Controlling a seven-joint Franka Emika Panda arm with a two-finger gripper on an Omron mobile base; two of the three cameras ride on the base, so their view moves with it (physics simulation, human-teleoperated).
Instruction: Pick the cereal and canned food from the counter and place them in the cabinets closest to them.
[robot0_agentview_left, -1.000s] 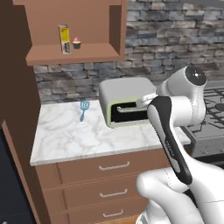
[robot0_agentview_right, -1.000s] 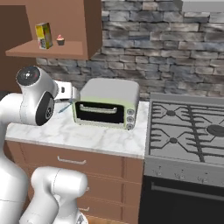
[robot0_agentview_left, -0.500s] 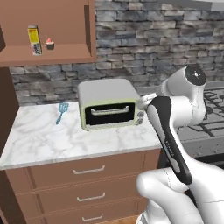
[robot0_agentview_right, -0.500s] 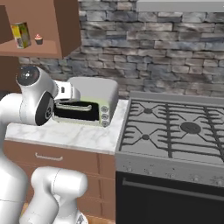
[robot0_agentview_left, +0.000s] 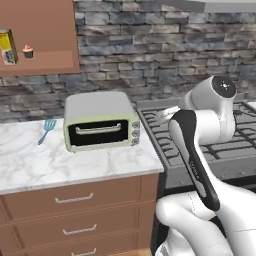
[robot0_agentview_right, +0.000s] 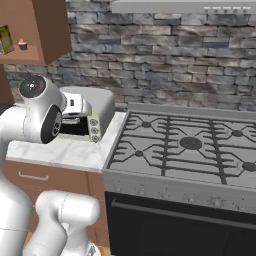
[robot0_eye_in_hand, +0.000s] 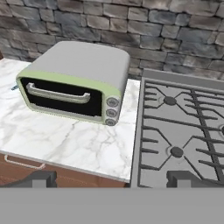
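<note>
Kitchen counter (robot0_agentview_left: 75, 170) with toaster oven (robot0_agentview_left: 100, 127), gripper (robot0_eye_in_hand: 111, 178) released and empty.
We find the cereal (robot0_agentview_left: 6, 47) upright on the cabinets (robot0_agentview_left: 50, 60) shelf above and left of the toaster oven, a cupcake (robot0_agentview_left: 28, 51) just beside it. A blue spatula (robot0_agentview_left: 47, 130) lies left of the oven; the stovetop (robot0_agentview_right: 185, 147) adjoins its right. Our fingertips (robot0_eye_in_hand: 41, 178) stand wide apart.
</note>
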